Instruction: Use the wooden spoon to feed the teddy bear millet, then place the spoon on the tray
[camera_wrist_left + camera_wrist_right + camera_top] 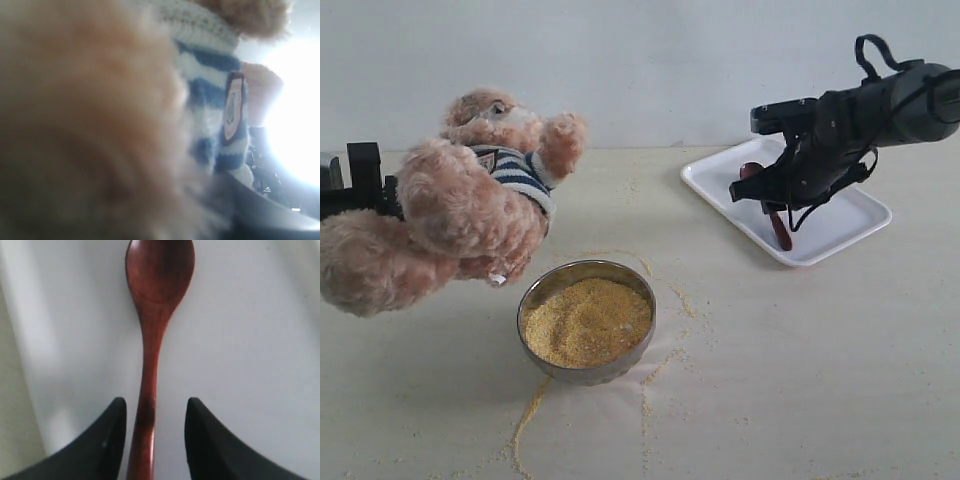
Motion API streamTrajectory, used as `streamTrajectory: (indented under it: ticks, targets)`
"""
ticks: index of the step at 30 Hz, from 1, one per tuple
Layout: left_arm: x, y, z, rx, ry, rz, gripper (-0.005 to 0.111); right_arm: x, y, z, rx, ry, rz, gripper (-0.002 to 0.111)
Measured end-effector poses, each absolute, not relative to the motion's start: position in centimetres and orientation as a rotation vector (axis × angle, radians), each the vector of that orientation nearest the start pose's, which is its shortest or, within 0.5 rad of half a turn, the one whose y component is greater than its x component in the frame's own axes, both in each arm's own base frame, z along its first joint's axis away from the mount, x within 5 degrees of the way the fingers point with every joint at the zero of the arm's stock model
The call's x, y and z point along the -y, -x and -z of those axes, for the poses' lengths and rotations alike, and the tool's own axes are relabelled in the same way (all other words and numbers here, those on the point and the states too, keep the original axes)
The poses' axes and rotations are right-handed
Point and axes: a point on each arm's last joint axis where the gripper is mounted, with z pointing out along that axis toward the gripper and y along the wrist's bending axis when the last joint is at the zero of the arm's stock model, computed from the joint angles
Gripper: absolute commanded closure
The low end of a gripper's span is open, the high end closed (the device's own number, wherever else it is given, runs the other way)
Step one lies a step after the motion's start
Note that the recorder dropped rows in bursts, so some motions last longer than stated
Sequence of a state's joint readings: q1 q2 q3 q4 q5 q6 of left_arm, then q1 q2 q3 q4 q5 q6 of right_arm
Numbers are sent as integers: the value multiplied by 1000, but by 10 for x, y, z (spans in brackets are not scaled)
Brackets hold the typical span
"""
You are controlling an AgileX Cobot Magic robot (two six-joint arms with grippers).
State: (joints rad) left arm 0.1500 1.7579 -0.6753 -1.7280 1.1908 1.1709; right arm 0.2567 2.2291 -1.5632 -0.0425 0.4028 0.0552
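Between the parted fingers of the right gripper (155, 407), with neither seen touching it, the wooden spoon (159, 270) lies flat on the tray (250, 365), its bowl ahead of the fingertips. The final placing step is judged all but done, and a straight lift clear of the handle is called for. The teddy bear (470, 200) is raised at the left gripper, which grips it.
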Motion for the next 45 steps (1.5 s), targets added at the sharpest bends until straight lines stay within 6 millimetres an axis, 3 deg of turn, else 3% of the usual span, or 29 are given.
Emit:
streamTrajectory:
  ticks: [6, 10, 16, 20, 24, 28, 36, 41, 45]
  targets:
    - [41, -289, -165, -2179, 356, 1639, 102, -116, -449, -187, -2499, 298, -81, 74]
    - [40, -291, -164, -2179, 350, 1636, 102, -110, -429, -235, -2514, 297, -69, 108]
    - [40, -291, -164, -2175, 320, 1622, 102, -96, -399, -283, -2542, 349, 45, 108]
    - [40, -291, -164, -2171, 299, 1612, 102, -89, -379, -302, -2495, 271, 27, 108]
    - [40, -291, -164, -2166, 276, 1599, 102, -82, -346, -319, -2367, 196, -38, 108]
    - [39, -291, -164, -2160, 250, 1584, 102, -71, -296, -337, -2161, 167, -116, 108]
    - [39, -291, -164, -2151, 207, 1561, 102, -45, -189, -350, -1910, 70, -230, 108]
    - [39, -291, -164, -2148, 193, 1554, 102, -30, -135, -332, -1826, 45, -248, 108]
    - [39, -291, -164, -2147, 188, 1552, 102, -22, -102, -311, -1702, 96, -221, 108]
